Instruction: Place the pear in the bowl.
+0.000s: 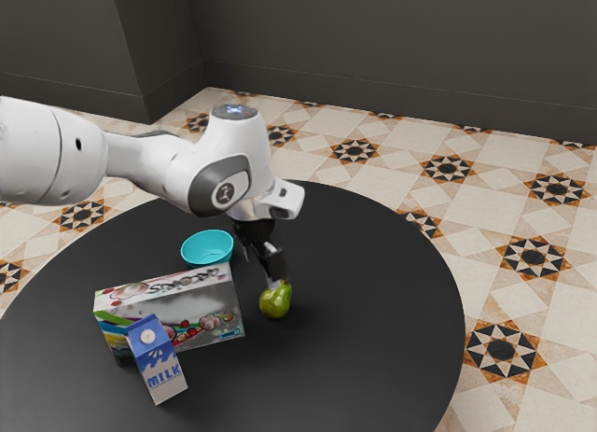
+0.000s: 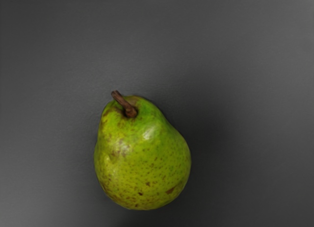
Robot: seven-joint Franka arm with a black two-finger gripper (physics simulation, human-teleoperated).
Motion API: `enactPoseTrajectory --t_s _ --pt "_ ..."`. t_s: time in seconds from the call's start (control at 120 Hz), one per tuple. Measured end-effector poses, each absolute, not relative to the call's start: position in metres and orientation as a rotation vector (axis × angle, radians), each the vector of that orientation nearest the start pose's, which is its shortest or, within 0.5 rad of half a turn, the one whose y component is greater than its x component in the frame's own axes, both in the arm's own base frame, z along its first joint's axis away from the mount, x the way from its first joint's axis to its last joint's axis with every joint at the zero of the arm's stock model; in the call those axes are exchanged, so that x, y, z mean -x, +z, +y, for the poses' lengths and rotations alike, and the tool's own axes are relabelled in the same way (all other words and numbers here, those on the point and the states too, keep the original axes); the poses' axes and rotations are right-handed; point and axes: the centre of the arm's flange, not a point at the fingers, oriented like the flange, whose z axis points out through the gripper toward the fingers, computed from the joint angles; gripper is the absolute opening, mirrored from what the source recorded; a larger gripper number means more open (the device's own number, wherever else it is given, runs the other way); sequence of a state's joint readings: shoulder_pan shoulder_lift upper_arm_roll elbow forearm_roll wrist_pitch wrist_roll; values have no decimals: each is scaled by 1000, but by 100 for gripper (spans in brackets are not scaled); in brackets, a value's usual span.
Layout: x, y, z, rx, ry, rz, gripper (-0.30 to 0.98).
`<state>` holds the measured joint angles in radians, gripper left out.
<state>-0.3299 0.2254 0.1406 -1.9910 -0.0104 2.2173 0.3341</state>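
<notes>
The claw (image 1: 260, 272) stands wide over the pear (image 1: 275, 300), its fingers parted, I judge, so the fruit's round body can pass between them; the pear sits on the table (image 1: 373, 292), near the box (image 1: 187, 306) and outside the bowl (image 1: 203, 249). The arm (image 1: 140, 161) reaches in from the exterior view's left, wrist bent so the hand points down, which suits a grasp from above and probably a lift high enough to clear the bowl's rim
</notes>
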Motion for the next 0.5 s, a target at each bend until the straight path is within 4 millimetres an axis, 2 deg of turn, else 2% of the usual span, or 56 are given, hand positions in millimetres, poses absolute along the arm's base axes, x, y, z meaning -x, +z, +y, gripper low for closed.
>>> enactPoseTrajectory --t_s 0.292,0.5 --pt "-595 303 -117 2997 -33 866 69" --pt "-597 287 -117 3000 -36 885 68"
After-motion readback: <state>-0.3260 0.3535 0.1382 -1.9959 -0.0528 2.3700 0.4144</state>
